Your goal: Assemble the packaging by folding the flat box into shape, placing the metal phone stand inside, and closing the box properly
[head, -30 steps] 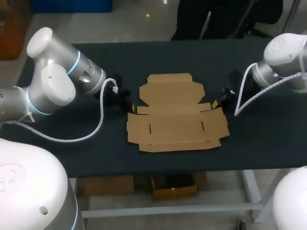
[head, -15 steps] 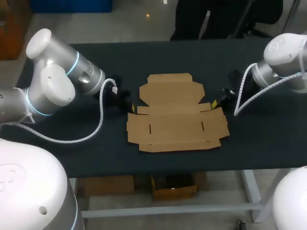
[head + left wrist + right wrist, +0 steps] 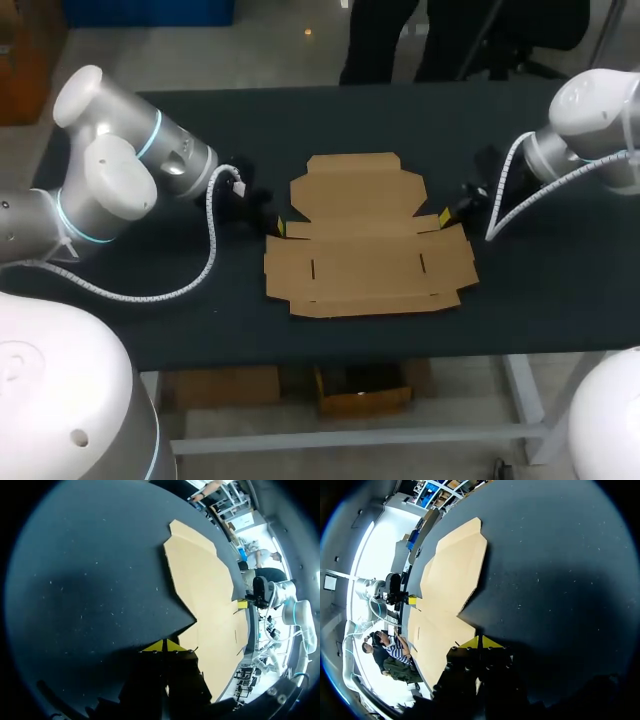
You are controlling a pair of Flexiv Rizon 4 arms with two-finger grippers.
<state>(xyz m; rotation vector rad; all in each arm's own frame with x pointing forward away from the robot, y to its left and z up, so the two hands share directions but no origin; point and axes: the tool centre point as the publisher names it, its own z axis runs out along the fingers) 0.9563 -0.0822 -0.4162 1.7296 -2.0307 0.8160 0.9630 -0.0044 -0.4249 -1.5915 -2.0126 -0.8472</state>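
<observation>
Closure noted on left gripper [image 3: 164, 646]: yellow tips pressed together, nothing held, set at the side notch of the flat box [image 3: 205, 580]. Right gripper [image 3: 480, 642] likewise clenched empty at the opposite notch. Box is laid unfolded mid-table [image 3: 560, 300].

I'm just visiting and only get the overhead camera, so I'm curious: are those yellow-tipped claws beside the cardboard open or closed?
Observer: The left gripper is shut. Its wrist view shows the two yellow tips meeting with nothing between them.
Operator: And the other one?
Observer: The right gripper is shut too, and empty. Its wrist view puts its tips close beside a notch in the flat box edge, though I cannot tell whether they touch it.
</observation>
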